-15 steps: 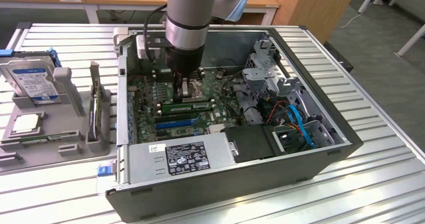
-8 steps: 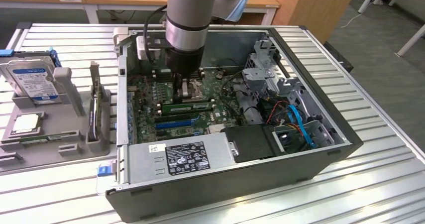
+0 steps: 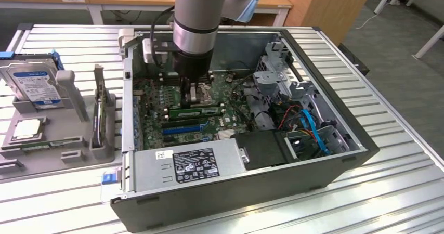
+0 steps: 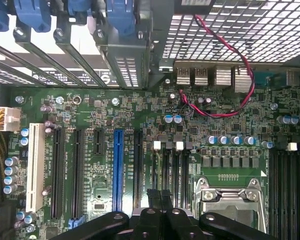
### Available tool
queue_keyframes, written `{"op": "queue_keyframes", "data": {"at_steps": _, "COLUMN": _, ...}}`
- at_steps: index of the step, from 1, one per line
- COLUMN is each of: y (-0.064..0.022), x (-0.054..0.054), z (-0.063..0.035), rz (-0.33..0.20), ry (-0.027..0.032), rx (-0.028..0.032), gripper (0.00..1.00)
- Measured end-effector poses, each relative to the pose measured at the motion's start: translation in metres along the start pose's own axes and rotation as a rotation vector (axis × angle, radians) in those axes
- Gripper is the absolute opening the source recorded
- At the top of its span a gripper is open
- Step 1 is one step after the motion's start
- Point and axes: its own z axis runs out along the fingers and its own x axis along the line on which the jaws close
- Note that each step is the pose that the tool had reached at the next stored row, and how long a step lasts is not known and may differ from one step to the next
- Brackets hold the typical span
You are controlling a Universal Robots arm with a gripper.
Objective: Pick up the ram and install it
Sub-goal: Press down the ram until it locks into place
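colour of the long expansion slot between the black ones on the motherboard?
Blue slot, clearest in the wrist view.

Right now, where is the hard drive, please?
At the exterior view's left, the hard drive stands in the grey holder, beside the open computer case.

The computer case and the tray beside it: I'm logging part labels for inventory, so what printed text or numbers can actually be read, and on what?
None can be read.
Power supply label: black and white, rows of print and marks, too small.
Small white sticker beside it: too small.
Hard drive label: blue and white, print blurred.
Motherboard white lettering by the slots: too small.
Processor chip top: no legible marking.
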Motion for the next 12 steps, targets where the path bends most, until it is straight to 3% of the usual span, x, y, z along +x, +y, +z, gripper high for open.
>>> {"op": "queue_keyframes", "data": {"at_steps": 12, "y": -0.0002, "x": 0.0001, "z": 0.0034, "rz": 0.000, "ry": 0.0000, "rx": 0.0000, "gripper": 0.10}}
